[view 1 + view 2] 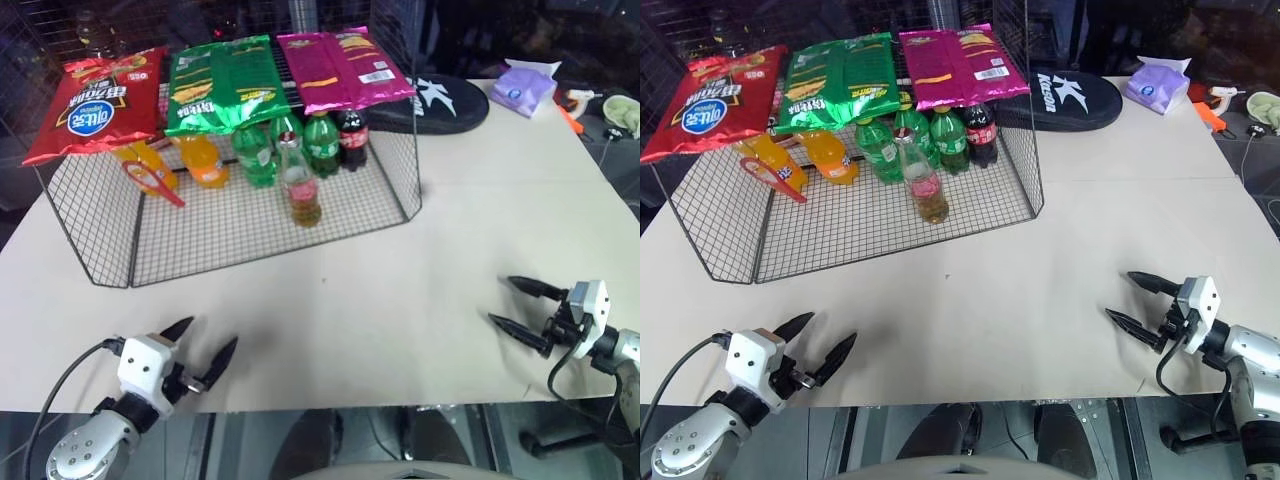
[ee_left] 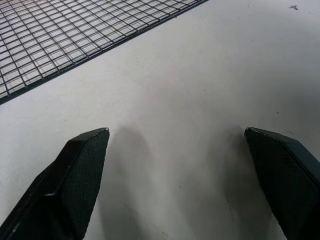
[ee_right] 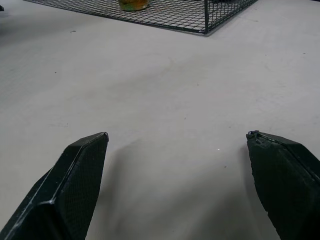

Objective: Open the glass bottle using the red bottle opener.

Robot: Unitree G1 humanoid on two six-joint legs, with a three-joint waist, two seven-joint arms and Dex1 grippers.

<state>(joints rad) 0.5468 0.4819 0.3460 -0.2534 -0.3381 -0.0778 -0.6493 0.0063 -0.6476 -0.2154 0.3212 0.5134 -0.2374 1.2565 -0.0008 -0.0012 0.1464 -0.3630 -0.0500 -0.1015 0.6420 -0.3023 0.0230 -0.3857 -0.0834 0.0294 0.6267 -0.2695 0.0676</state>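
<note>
while both claws hover apart, glass bottle [image 1: 301, 186] stands far.

Little glass bottle [image 1: 301, 185] of amber stuff stands upright, cap on, inside the wire rack [image 1: 90, 235]. Red bottle opener [image 1: 152, 182] leans over to its left.

Head pair looks forward and down, sharing the table [image 1: 420, 270] and wire rack [image 1: 90, 235]. Wrist cameras skim low along fingers [image 2: 75, 175].
</note>
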